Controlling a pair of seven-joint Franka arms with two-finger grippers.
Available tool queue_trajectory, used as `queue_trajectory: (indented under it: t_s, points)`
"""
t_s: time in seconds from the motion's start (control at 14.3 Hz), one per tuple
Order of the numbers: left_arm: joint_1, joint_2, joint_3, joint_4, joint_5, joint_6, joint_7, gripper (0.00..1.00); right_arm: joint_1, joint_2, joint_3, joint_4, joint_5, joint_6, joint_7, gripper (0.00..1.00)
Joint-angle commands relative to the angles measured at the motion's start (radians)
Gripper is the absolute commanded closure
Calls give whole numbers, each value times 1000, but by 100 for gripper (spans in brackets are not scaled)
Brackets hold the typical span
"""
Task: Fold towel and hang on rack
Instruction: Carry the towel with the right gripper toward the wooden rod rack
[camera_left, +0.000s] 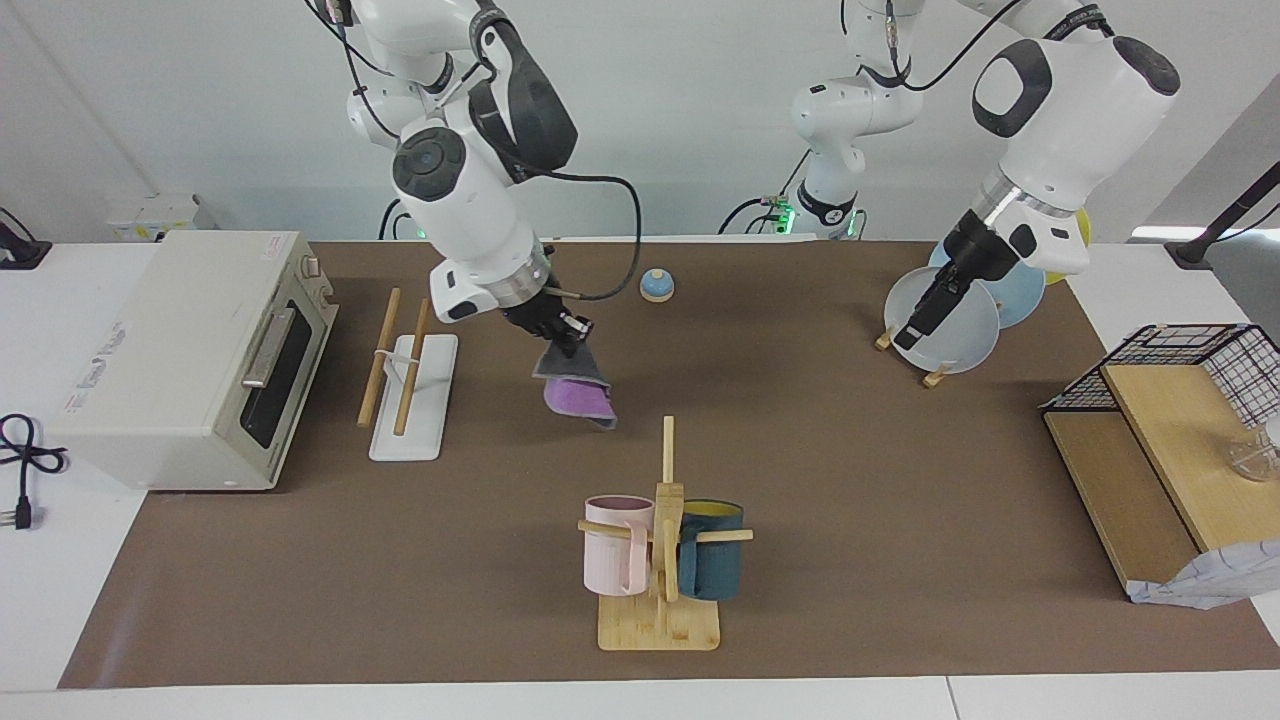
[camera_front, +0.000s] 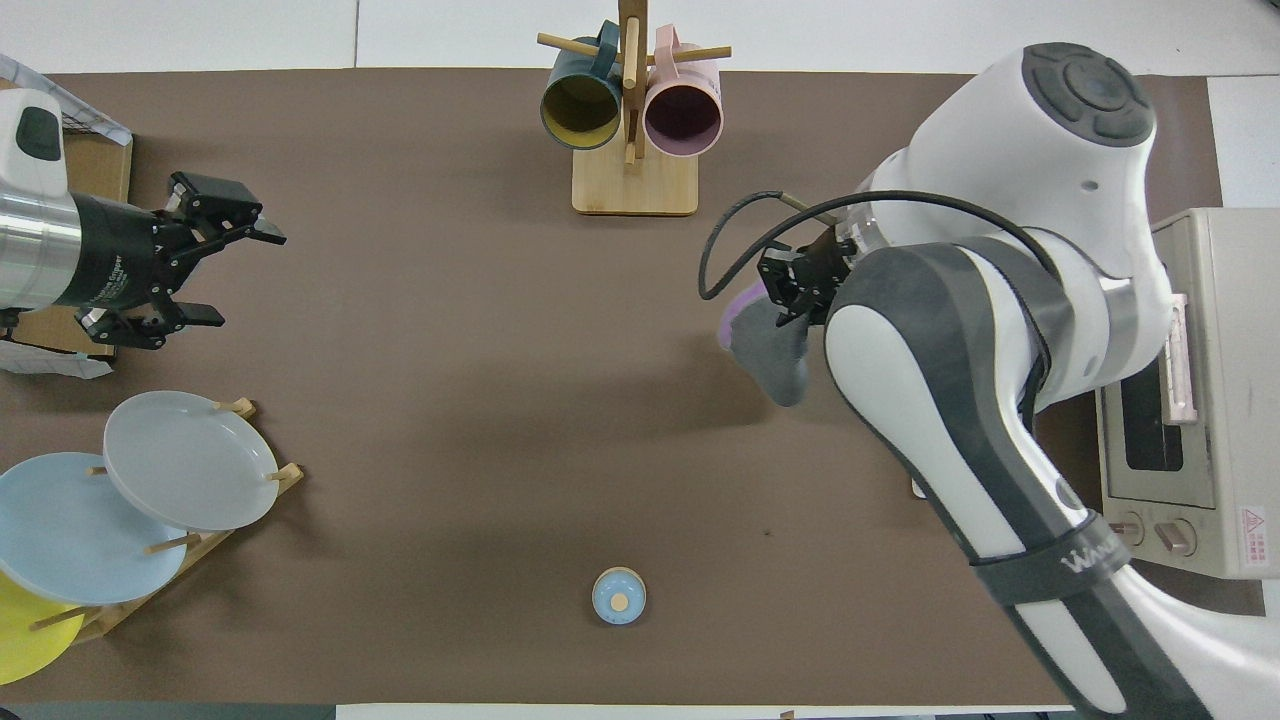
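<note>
I see the right gripper (camera_left: 568, 335) pinching the folded towel (camera_left: 577, 392) by its top edge, in the air over the mat beside the rack (camera_left: 408, 385) near the worktop's right-arm end. The left gripper (camera_front: 215, 262) moves, fingers spread, over the left-arm end.

We take this for a robotics lab staged as a kitchen: two white arms at a brown-covered surface (camera_left: 850, 480) before bare white walls, with a toaster oven (camera_left: 190, 360) at the frame's left, a mug tree (camera_left: 662, 545) at lower centre, loose cables.
</note>
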Motion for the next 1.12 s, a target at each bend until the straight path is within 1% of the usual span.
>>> queue_trajectory:
  t_s: [0.0, 0.07, 0.21, 0.28, 0.35, 0.42, 0.56, 0.63, 0.7, 0.84, 0.98, 1.05]
  points:
    - [16, -17, -5, 28, 109, -78, 200, 0, -80, -32, 16, -54, -83, -67, -125, 100]
    - [16, -9, -3, 55, 128, -109, 257, 0, -126, -43, 16, -79, -85, -90, -180, 100]
    - [7, 12, -5, 114, 210, -175, 336, 0, -207, -66, 16, -137, -88, -91, -296, 100]
    - [-4, 14, -2, 133, 232, -203, 387, 0, -246, -75, 14, -157, -93, -87, -364, 100]
    - [-19, 11, 9, 139, 249, -232, 442, 0, -270, -77, 14, -163, -115, -91, -427, 100]
    - [-53, 5, 41, 147, 260, -255, 475, 0, -286, -77, 16, -163, -149, -96, -471, 100]
    - [-175, -21, 157, 150, 264, -321, 519, 0, -292, -89, 16, -163, -235, -98, -560, 100]
    - [-205, -50, 184, 138, 263, -344, 553, 0, -290, -97, 16, -163, -292, -99, -591, 100]
    - [-206, -76, 186, 118, 263, -356, 565, 0, -284, -108, 17, -163, -332, -99, -613, 100]
    - [-214, -104, 189, 67, 263, -344, 561, 0, -280, -114, 17, -165, -361, -107, -622, 100]
    - [-228, -101, 193, 61, 261, -312, 562, 0, -280, -117, 17, -174, -376, -108, -627, 100]
    - [-266, -87, 224, 72, 258, -295, 561, 0, -280, -117, 17, -174, -396, -108, -640, 100]
